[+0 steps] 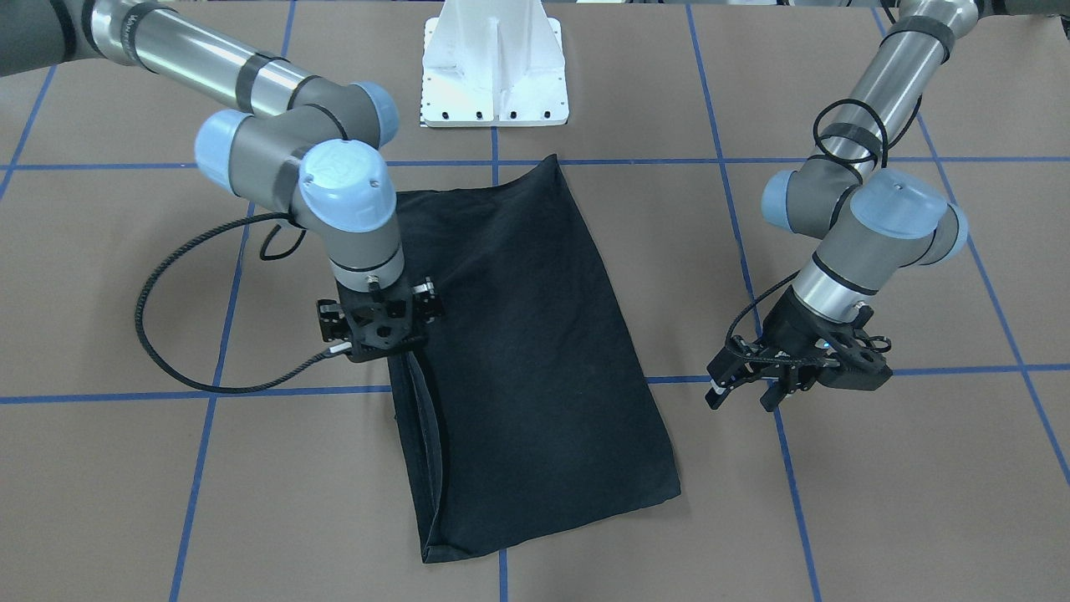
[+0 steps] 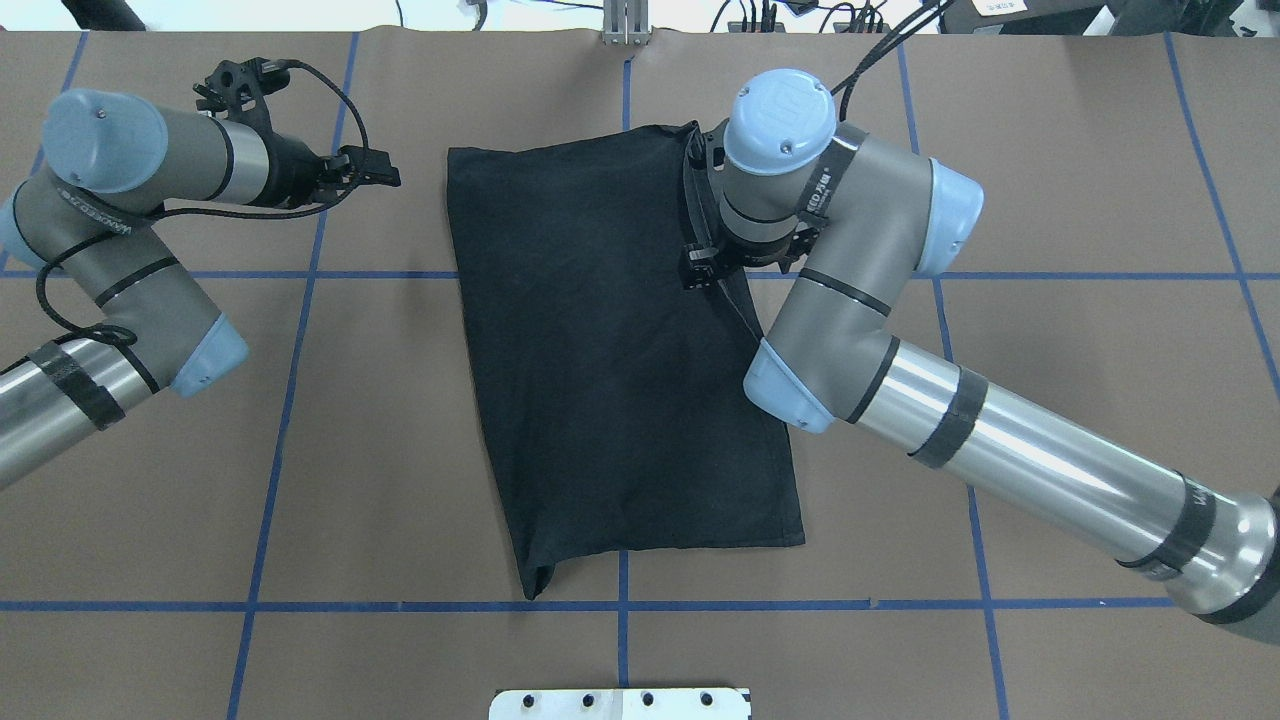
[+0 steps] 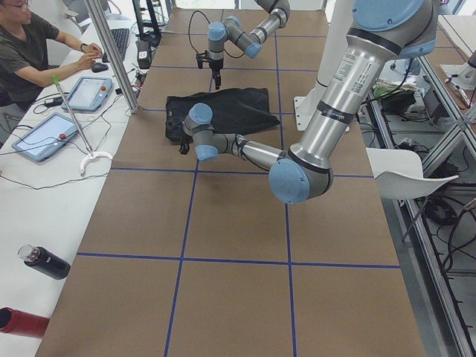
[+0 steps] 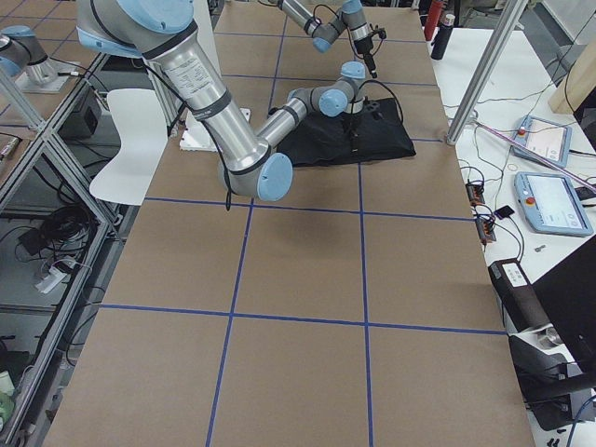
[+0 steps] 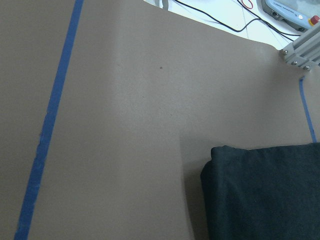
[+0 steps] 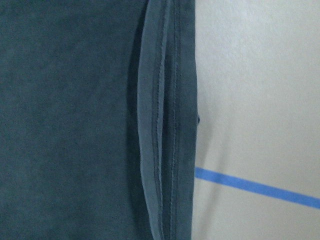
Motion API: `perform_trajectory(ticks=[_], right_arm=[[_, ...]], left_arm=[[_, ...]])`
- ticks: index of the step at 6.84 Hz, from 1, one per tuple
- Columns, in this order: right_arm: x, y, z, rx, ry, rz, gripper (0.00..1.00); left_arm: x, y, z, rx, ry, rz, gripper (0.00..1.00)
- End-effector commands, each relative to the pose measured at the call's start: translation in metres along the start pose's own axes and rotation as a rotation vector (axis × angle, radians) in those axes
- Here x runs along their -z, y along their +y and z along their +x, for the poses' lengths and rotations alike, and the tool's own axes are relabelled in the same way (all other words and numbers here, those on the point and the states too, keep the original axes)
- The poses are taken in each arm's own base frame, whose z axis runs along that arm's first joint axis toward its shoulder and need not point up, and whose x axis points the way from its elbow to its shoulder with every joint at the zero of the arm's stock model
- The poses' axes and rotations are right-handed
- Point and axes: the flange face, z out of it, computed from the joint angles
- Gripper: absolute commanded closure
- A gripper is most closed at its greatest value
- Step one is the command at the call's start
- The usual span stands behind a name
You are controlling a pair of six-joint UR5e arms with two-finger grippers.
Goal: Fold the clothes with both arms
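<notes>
Nearest the front-facing camera is the operators'-side short end of the black T-shirt [image 1: 535,351]. It lies flat in the middle of the brown table [image 1: 878,502], folded into a long, narrow rectangle with plain black cloth upward and no logo showing. Its long axis runs from the operators' edge of the table back toward the robot's edge. It is skewed a little, so the near end sits more to the robot's left than the far end. Along the long side on the robot's right, a doubled hem [image 6: 165,125] gapes slightly.

Farther back, the left gripper [image 1: 744,395] hangs over bare table, well apart from the shirt, with its fingers spread and holding nothing. I judge it is kept clear so the cloth is free to be worked. Over the opposite long side, the right gripper [image 1: 399,349] points straight down at the hemmed edge, about midway along it. Its fingers are hidden under its own mount and its wrist view shows only cloth and bare table with blue tape, so I cannot tell whether it is spread or pinching. That placement looks chosen to take the loose edge for the next fold.

Farthest back, the shirt's far corner reaches the blue tape line [image 1: 635,160] in front of the white pedestal [image 1: 495,75] at the robot's edge.
</notes>
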Motion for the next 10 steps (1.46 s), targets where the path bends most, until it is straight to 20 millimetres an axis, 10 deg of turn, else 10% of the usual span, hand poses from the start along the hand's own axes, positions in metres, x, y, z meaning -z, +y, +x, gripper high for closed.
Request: perform_trajectory(ticks=[1,7,10], right_arm=[[-0.032,-0.032,-0.01,0.009,0.018,0.064,0.0],[-0.059,-0.037,0.006,0.02,0.07,0.04,0.0],[-0.06,-0.049,0.057,0.029,0.08,0.028,0.0]], left_arm=[[-0.003,0.001,-0.008,-0.001,-0.013,-0.006,0.0],[-0.004,0.0,-0.006,-0.002,-0.011,-0.005,0.0],[-0.002,-0.002,0.003,-0.002,0.001,-0.001,0.0]])
